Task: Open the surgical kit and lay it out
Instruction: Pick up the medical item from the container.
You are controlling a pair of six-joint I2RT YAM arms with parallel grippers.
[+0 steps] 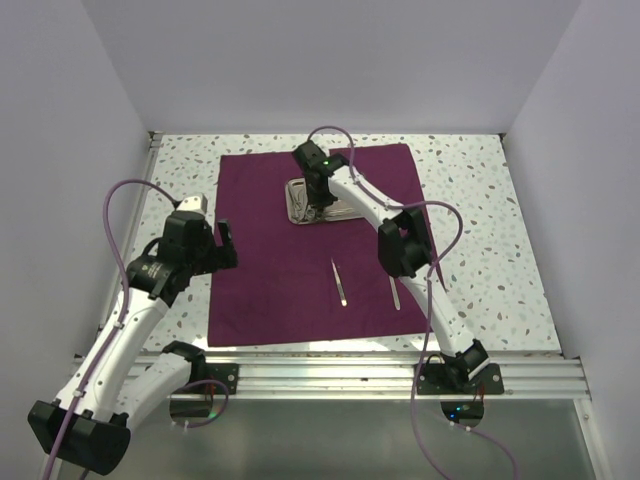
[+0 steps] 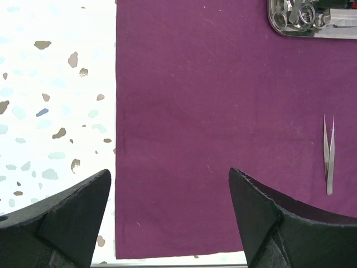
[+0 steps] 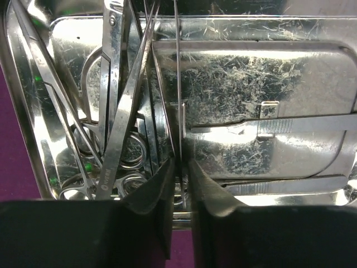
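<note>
The dark purple cloth [image 1: 270, 250] lies spread flat on the table. The steel tray [image 1: 297, 215] sits on its far middle. My right gripper [image 1: 318, 195] reaches down into the tray [image 3: 279, 72]; its jaws are closing on a thin probe [image 3: 177, 84] that runs up between them. Ring-handled scissors [image 3: 114, 84] and other instruments lie piled in the tray's left half. Tweezers [image 1: 340, 282] and another slim instrument [image 1: 394, 292] lie on the near cloth. My left gripper [image 2: 170, 184] is open and empty above the middle of the cloth's [image 2: 212, 111] left edge.
The speckled table [image 1: 480, 230] surrounds the cloth. A metal rail [image 1: 380, 372] runs along the near edge. White walls close in the left, back and right. In the left wrist view the tray [image 2: 273, 25] is at top right and the tweezers [image 2: 329, 156] at right.
</note>
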